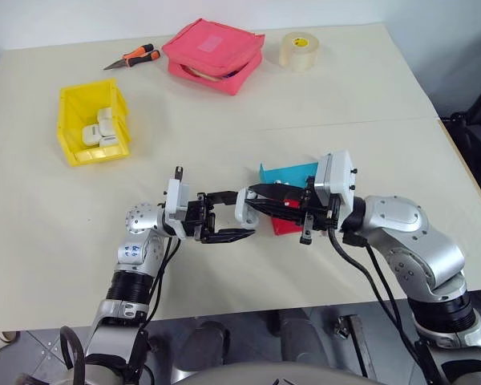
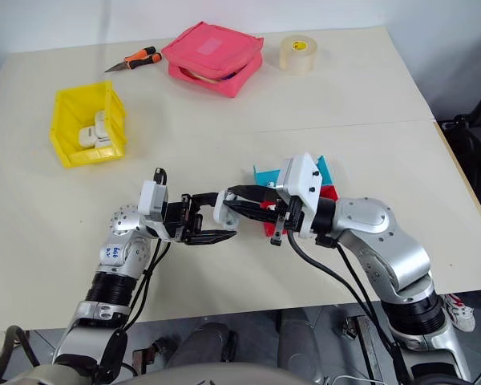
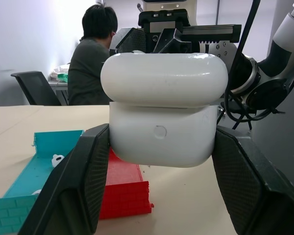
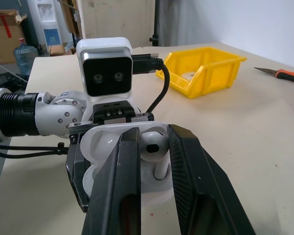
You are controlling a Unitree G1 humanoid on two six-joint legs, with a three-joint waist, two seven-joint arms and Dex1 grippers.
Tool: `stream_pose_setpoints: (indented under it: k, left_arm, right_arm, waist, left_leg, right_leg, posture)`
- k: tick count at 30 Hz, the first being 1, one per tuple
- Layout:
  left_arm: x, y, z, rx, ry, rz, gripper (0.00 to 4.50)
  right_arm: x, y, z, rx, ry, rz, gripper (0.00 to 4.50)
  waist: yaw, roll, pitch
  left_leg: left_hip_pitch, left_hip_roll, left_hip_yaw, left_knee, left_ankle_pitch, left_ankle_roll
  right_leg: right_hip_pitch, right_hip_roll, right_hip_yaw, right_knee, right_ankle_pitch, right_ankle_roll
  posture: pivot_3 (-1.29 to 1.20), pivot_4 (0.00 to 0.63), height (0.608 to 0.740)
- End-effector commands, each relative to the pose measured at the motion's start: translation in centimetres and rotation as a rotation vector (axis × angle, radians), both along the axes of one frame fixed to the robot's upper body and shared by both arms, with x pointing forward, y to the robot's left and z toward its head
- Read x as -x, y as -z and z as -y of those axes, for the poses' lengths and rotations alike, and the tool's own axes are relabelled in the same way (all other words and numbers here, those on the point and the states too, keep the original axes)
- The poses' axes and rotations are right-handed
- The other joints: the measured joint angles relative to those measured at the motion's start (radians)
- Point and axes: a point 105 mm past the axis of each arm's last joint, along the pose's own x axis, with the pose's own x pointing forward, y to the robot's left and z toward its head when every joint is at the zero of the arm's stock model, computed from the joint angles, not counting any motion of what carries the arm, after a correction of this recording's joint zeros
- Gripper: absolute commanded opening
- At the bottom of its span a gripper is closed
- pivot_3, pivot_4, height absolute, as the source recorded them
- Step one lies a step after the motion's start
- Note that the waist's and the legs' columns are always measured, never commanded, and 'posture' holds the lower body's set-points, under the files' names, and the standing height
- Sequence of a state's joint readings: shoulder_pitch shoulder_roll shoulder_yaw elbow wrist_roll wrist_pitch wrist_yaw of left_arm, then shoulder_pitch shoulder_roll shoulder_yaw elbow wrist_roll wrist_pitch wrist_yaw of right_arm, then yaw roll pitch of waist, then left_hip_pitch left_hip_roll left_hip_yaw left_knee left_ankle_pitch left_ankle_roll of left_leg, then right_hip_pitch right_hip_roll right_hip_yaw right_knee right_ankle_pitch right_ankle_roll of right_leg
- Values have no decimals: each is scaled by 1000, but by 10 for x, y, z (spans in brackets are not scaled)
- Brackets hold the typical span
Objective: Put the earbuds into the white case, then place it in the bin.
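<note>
My left gripper [image 1: 229, 215] is shut on the white case [image 1: 246, 206], held above the table with its lid flipped open. In the left wrist view the case [image 3: 161, 142] sits squeezed between the two black fingers [image 3: 83, 176]. My right gripper [image 1: 255, 196] points at the case from the right and is shut on one earbud [image 4: 152, 145], whose stem reaches down into the case's open top. Another small white earbud [image 3: 56, 159] lies in the blue tray. The yellow bin [image 1: 74, 120] stands at the far left with several white cases in it.
A blue tray [image 1: 284, 172] and a red tray [image 1: 284, 227] lie under my right wrist. A pink pouch [image 1: 214, 54], a tape roll [image 1: 299, 50] and an orange-handled tool [image 1: 132, 58] sit along the far edge. A person [image 3: 90, 63] sits in the background.
</note>
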State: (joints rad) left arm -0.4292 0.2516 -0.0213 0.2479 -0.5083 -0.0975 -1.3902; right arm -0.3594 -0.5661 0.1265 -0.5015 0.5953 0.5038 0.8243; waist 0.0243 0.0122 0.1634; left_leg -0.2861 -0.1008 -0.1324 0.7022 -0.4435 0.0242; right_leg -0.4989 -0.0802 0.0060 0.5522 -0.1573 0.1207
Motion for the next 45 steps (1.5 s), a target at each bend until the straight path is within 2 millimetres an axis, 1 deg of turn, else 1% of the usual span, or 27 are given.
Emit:
stream_pose_setpoints:
  k: [1,9,17,20,28,31,35,39,43,45]
  left_arm:
    - [-4,-39,-12,119,-52,146,2767]
    - [1,-40,-11,147,-25,141,2767]
    - [4,-41,-10,166,-12,137,2767]
    - [4,-41,-10,171,-10,134,2767]
    - [1,-44,-9,184,-7,136,2767]
    - [0,-45,-8,185,-4,139,2767]
    - [-1,-45,-7,184,-3,140,2767]
    - [-3,-45,-7,181,-8,139,2767]
    - [-4,-44,-7,177,-13,138,2767]
    - [-5,-43,-8,173,-17,138,2767]
  right_arm:
    - [1,23,7,79,-16,-99,450]
    - [2,24,4,72,-99,-114,450]
    - [9,20,-4,3,-194,-155,450]
    - [10,23,-4,-3,-213,-170,450]
    - [0,37,0,52,-207,-179,450]
    - [-4,39,1,73,-211,-173,450]
    - [-10,38,-1,84,-214,-156,450]
    - [-14,30,-3,82,-194,-140,450]
    - [-14,26,-2,91,-185,-138,450]
    - [-13,23,-2,95,-178,-128,1177]
  waist:
    - [0,0,0]
    - [0,0,0]
    - [0,0,0]
    - [0,0,0]
    - [-1,0,0]
    - [-1,0,0]
    - [0,0,0]
    - [0,0,0]
    - [0,0,0]
    - [0,0,0]
  left_leg:
    - [0,0,0,0,0,0]
    - [0,0,0,0,0,0]
    - [0,0,0,0,0,0]
    - [0,0,0,0,0,0]
    - [0,0,0,0,0,0]
    - [0,0,0,0,0,0]
    - [0,0,0,0,0,0]
    - [0,0,0,0,0,0]
    - [0,0,0,0,0,0]
    - [0,0,0,0,0,0]
  right_leg:
    - [0,0,0,0,0,0]
    - [0,0,0,0,0,0]
    - [0,0,0,0,0,0]
    - [0,0,0,0,0,0]
    - [0,0,0,0,0,0]
    - [0,0,0,0,0,0]
    - [0,0,0,0,0,0]
    - [0,0,0,0,0,0]
    - [0,0,0,0,0,0]
    - [0,0,0,0,0,0]
  posture:
    - [0,150,740]
    - [0,150,740]
    - [0,150,740]
    - [0,150,740]
    - [0,150,740]
    - [0,150,740]
    - [0,150,740]
    - [0,150,740]
    - [0,150,740]
    - [0,150,740]
